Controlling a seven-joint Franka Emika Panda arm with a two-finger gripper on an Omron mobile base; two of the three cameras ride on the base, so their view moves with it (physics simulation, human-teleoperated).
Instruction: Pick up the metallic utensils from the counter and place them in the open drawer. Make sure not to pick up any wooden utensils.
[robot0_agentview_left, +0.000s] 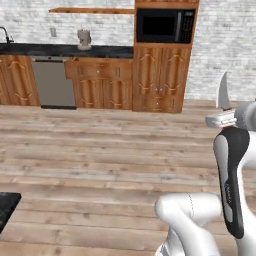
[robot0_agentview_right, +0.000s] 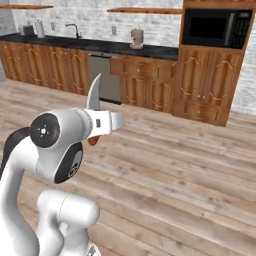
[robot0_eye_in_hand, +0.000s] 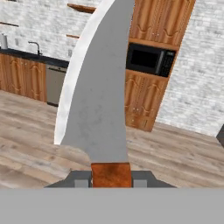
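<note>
My gripper is pinched on the reddish-brown handle of a knife, its broad grey metal blade standing straight up out of the jaws. I judge the risk lies in the carry: the grip sits high on the handle under a tall blade, so a quick swing or tilt could make it pivot or slip out over the wooden floor. My arm is folded high, hand level, blade tip pointing up. A corner of the black counter shows at the lower left edge.

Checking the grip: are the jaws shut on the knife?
Yes, shut: the knife's brown handle sits clamped between the jaws, blade pointing up.
</note>
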